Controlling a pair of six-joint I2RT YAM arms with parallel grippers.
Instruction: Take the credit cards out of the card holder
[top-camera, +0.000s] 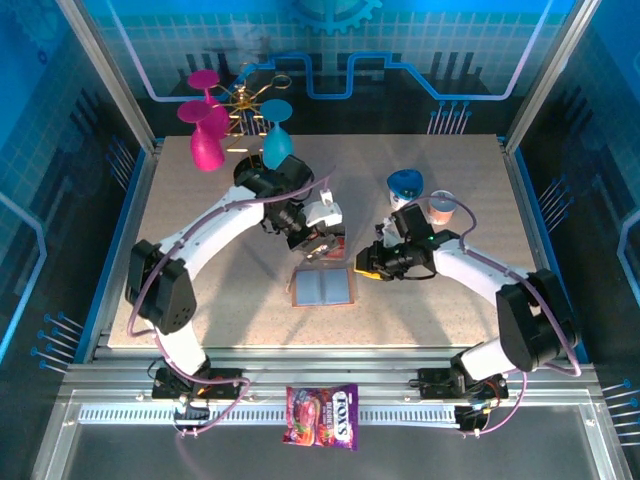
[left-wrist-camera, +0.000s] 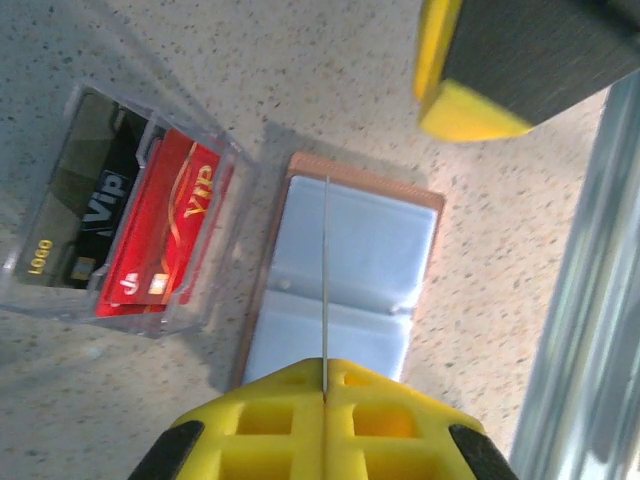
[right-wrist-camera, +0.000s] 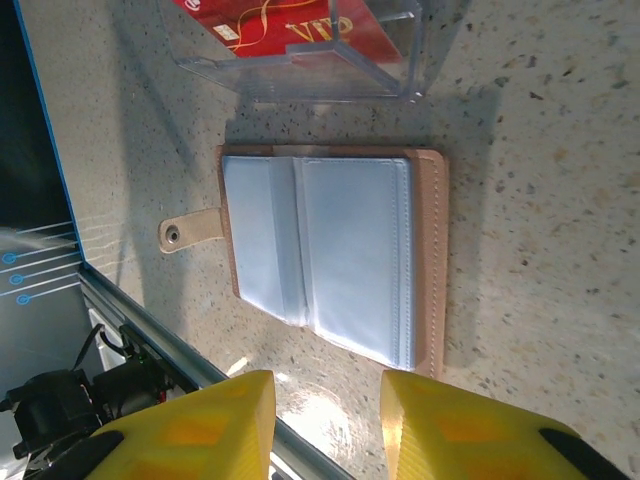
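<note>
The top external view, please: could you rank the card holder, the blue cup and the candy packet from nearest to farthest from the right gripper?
From the right gripper:
1. Card holder, just left, open on the table.
2. Blue cup, behind it.
3. Candy packet, on the front rail.

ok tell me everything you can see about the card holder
The card holder lies open and flat on the speckled table, between the two grippers. Tan, leather-looking cover with stitched edges; pale grey-blue clear pockets inside, which look empty; a small snap tab sticks out one side. Nothing grips it. A clear plastic box holding cards sits just beside it, apart.
</note>
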